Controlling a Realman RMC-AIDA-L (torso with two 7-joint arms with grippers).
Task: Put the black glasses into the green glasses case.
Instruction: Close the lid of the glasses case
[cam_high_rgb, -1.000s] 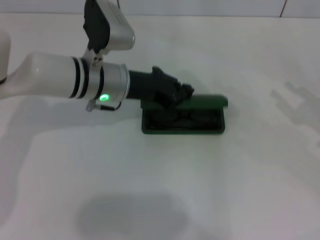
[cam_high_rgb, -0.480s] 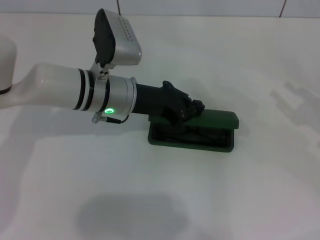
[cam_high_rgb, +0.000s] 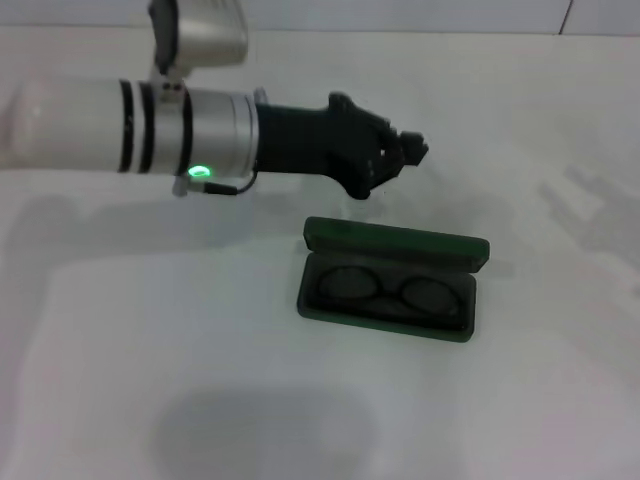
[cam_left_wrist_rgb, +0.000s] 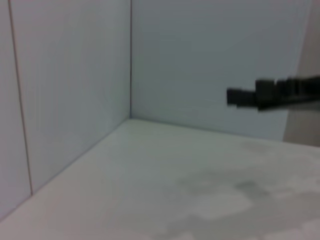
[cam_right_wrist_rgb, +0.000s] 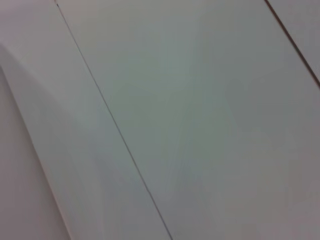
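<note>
Left gripper (cam_high_rgb: 408, 152) hovers above the worktop (cam_high_rgb: 200, 350), holds nothing; fingers are nearly together. Below the fingers, the green glasses case (cam_high_rgb: 392, 278) lies open, black glasses (cam_high_rgb: 385, 291) inside the tray. Likely risk: lid gets nudged during closing, case slides. Right gripper not visible.

head overhead, wrists facing walls

A flat white matte tabletop (cam_high_rgb: 300, 400) fills the head view. Pale tiled wall panels with dark grout lines (cam_left_wrist_rgb: 75, 75) meet in a corner behind it.
</note>
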